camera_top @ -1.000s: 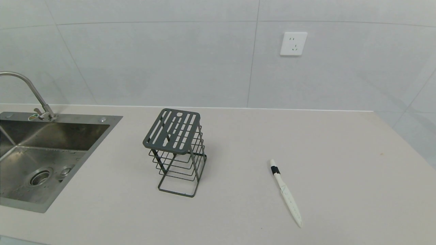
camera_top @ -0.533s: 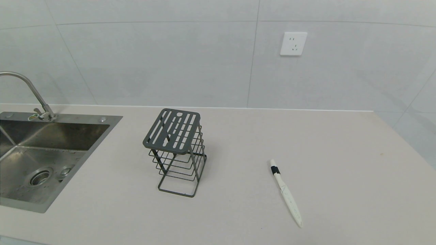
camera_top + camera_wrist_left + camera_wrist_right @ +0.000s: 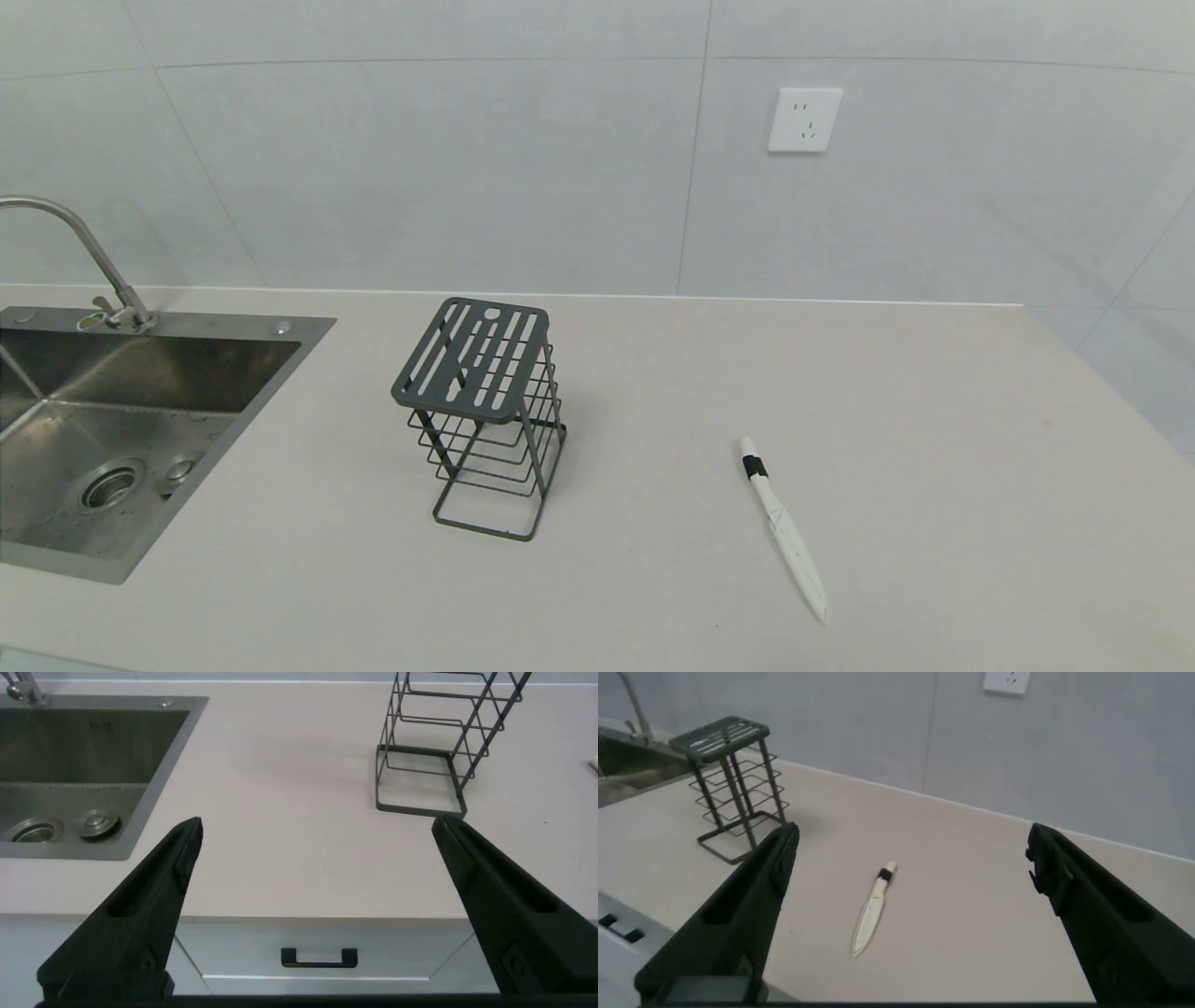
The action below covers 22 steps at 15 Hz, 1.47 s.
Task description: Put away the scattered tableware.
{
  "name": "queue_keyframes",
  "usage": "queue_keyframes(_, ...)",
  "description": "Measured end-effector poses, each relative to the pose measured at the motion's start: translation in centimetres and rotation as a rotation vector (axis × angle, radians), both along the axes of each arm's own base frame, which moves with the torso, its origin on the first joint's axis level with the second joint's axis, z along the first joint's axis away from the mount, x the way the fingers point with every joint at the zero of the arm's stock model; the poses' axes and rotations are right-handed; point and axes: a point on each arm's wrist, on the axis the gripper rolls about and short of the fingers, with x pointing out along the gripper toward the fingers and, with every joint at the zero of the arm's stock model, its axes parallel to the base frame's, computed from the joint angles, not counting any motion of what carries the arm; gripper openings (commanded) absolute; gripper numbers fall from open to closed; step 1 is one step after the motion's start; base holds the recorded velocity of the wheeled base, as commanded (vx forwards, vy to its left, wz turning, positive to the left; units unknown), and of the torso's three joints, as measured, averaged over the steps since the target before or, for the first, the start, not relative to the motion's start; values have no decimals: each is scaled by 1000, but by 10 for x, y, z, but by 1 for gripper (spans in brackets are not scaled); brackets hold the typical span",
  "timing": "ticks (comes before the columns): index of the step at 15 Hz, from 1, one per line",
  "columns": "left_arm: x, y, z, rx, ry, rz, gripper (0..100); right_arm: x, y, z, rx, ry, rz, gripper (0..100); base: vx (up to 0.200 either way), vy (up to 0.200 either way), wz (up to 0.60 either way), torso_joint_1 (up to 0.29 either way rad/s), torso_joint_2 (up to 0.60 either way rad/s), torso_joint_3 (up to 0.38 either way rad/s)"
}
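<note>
Pale grey counter [image 3: 653, 373] carries everything; the left hand [image 3: 318, 826] and the right hand [image 3: 912, 838] both gape wide, holding nothing. A white knife with a black band [image 3: 782, 527] lies flat at the head view's lower right, well apart from the dark grey wire rack with a slotted top [image 3: 481, 411] at centre.

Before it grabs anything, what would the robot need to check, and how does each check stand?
1. Knife lying free on the counter: ok.
2. Rack upright, slotted top clear: ok.
3. Right hand open: ok.
4. Left hand open: ok.
5. Right hand at the knife: not ok, apart from it.
6. Knife bare or sheathed: cannot tell.
</note>
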Motion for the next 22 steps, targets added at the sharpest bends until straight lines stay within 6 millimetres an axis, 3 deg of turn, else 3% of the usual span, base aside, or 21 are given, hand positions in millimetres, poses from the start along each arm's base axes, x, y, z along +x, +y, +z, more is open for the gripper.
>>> queue_keyframes(6,0,0,0,0,0,1,100,59,7,-3,-47,366,111,100,0,0,0,0,0,0)
queue_keyframes(9,0,0,0,0,0,1,100,83,13,-7,-150,452,145,100,0,0,0,0,0,0)
queue_keyframes(14,0,0,0,0,0,1,100,101,17,-14,-291,490,153,100,0,0,0,0,0,0)
queue_keyframes(22,0,0,0,0,0,0,100,122,25,-21,-317,561,168,100,0,0,0,0,0,0)
